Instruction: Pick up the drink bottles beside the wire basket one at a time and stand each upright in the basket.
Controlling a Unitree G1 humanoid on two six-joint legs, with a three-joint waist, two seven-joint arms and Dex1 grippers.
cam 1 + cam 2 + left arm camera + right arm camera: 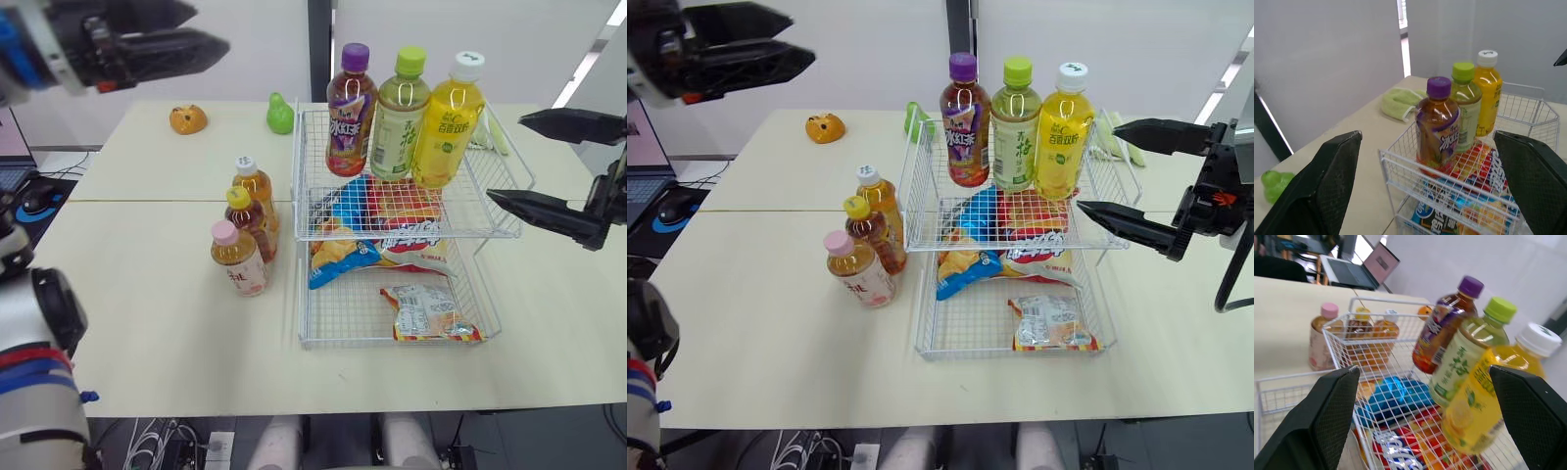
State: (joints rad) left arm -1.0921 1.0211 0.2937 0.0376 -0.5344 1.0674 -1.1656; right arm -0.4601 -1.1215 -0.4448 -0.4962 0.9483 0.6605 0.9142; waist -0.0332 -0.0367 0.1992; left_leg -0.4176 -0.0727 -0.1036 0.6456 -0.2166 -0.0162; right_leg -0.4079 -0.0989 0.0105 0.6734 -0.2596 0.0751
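Three bottles in basket: purple-cap bottle (351, 113), green-cap bottle (400, 117) and yellow bottle (448, 122) stand upright in a row on the upper shelf, side by side along its back edge.
Three bottles outside: white-cap bottle (255, 186), yellow-cap bottle (250, 223) and pink-cap bottle (240, 262), all upright on the table (147, 323), clustered just left of the basket.
Cluster order: the white-cap one is farthest back and nearest the wire wall, the yellow-cap one is in the middle, and the pink-cap one is in front and farthest left. Whether they touch, I cannot tell.
Basket (300, 186): white wire, two tiers, set right of the table's centre.
Lower tier: a blue bag (372, 240) pokes out from under the upper shelf, with a red bag beside it seen through the mesh. A small bag (426, 313) lies flat near the front right corner.
Left gripper (211, 27): raised high over the table's far left, well apart from every bottle, fingers spread wide and empty.
Right gripper (504, 158): hangs just off the upper shelf's right end at about bottle height, fingers released and far apart, grasping nothing and touching no bottle.
Far table edge: an orange toy (187, 118) and a green pear (280, 114) behind the cluster, the pear close to the basket's back left corner.
Behind basket: a pale green cloth (1400, 100) lies on the table.
Off the table's left: an open laptop (1361, 269).
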